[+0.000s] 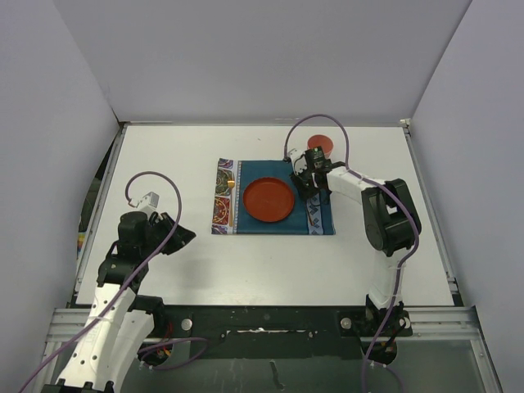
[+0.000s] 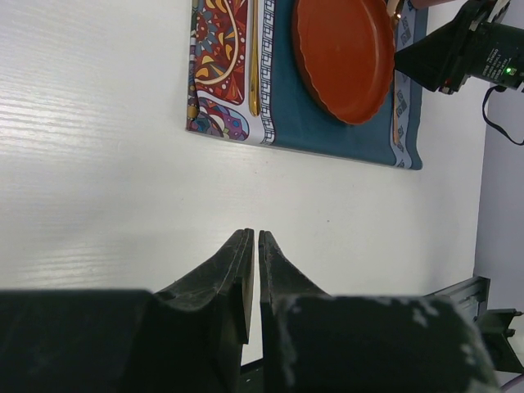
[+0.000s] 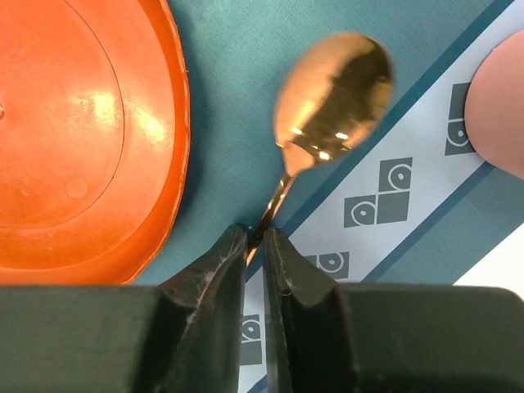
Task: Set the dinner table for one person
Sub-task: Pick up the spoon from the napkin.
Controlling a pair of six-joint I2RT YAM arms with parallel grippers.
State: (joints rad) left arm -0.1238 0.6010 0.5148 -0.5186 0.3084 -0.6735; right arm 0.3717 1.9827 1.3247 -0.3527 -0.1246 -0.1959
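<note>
As right hand pinches it, gold spoon gleams.

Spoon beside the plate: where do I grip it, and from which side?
Grip the spoon by its slim handle behind the bowl, coming down from above with the jaws either side. The bowl is wide and rounded, and the plate sits close alongside, likely blocking a sideways approach. The right end effector is pinching there.

A teal placemat is lying flat with an orange plate sitting on it and a gold spoon showing just beside the plate's rim.
</note>
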